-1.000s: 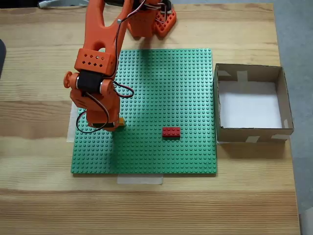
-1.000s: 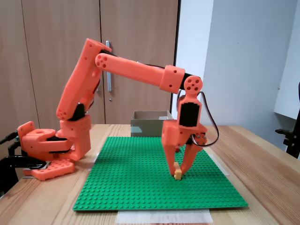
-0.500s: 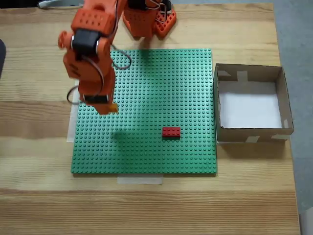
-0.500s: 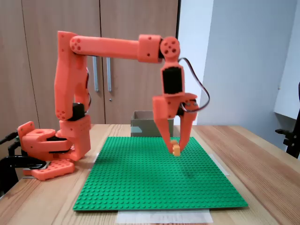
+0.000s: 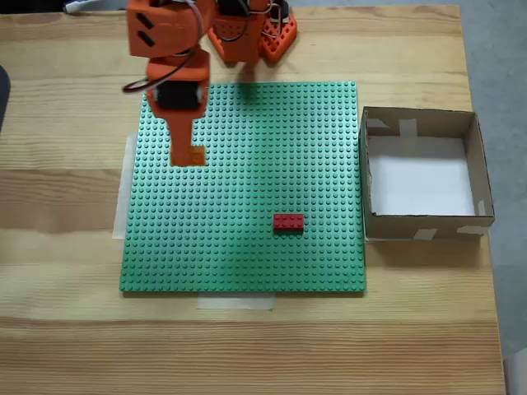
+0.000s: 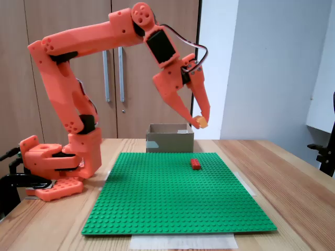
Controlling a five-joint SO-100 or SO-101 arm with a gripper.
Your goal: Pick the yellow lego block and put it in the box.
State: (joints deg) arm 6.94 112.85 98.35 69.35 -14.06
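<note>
The jaws pinch the yellow lego block [image 6: 202,123] at their very tips, high above the green baseplate [image 6: 172,198], short of the box [image 6: 168,142].

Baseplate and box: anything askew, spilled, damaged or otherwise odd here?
Nothing stands out. The green baseplate lies flat and square on the table, the red brick sits on it, the box stands upright with an empty white floor, and the gripper holds the yellow lego block in the air.

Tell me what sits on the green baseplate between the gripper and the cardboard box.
In the top-down fixed view, bare green baseplate separates the gripper from the brown cardboard box; the small red brick lies nearer the camera, off that line.
</note>
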